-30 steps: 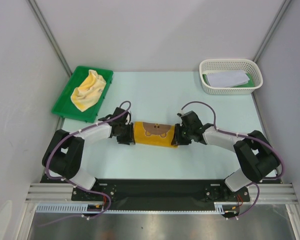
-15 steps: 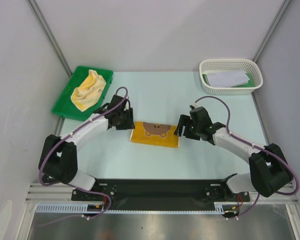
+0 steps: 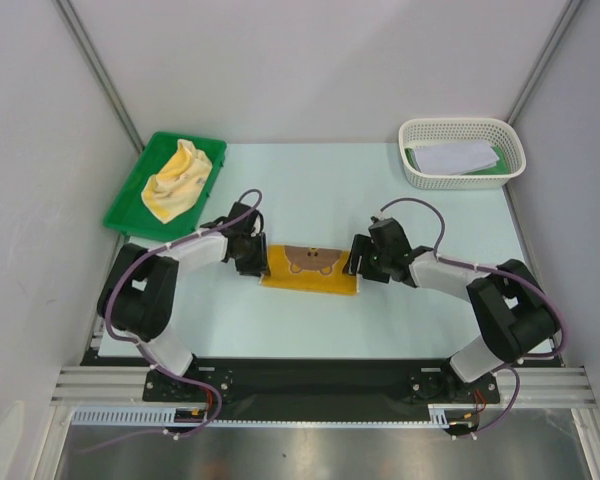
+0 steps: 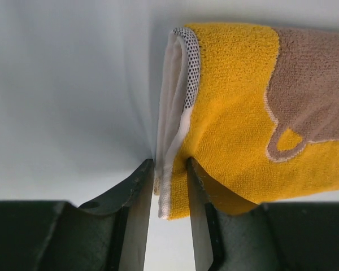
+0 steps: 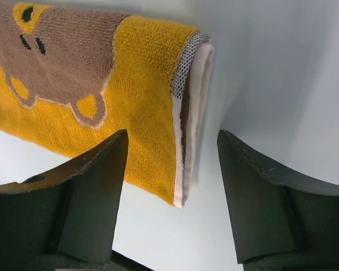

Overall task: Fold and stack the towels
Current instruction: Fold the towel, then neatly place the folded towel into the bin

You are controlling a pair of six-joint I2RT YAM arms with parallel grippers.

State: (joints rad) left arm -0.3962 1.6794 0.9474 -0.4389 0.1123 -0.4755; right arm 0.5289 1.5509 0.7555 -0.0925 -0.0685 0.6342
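Note:
A folded orange towel with a brown bear (image 3: 310, 268) lies flat on the table between my arms. My left gripper (image 3: 252, 260) is at its left end. In the left wrist view the gripper (image 4: 169, 165) is shut on the towel's white-backed edge (image 4: 237, 101) at the near corner. My right gripper (image 3: 361, 264) is at the towel's right end. In the right wrist view it (image 5: 172, 135) is open wide, with the towel's folded edge (image 5: 141, 96) between the fingers, touching neither. A crumpled yellow towel (image 3: 180, 180) lies in the green tray.
The green tray (image 3: 125, 205) sits at the back left of the table. A white basket (image 3: 462, 128) at the back right holds a folded white cloth (image 3: 455, 158). White walls stand on both sides.
Both grippers let the towel go and drew back from it, leaving it flat. Now they are back at its ends, the left shut on the left edge.

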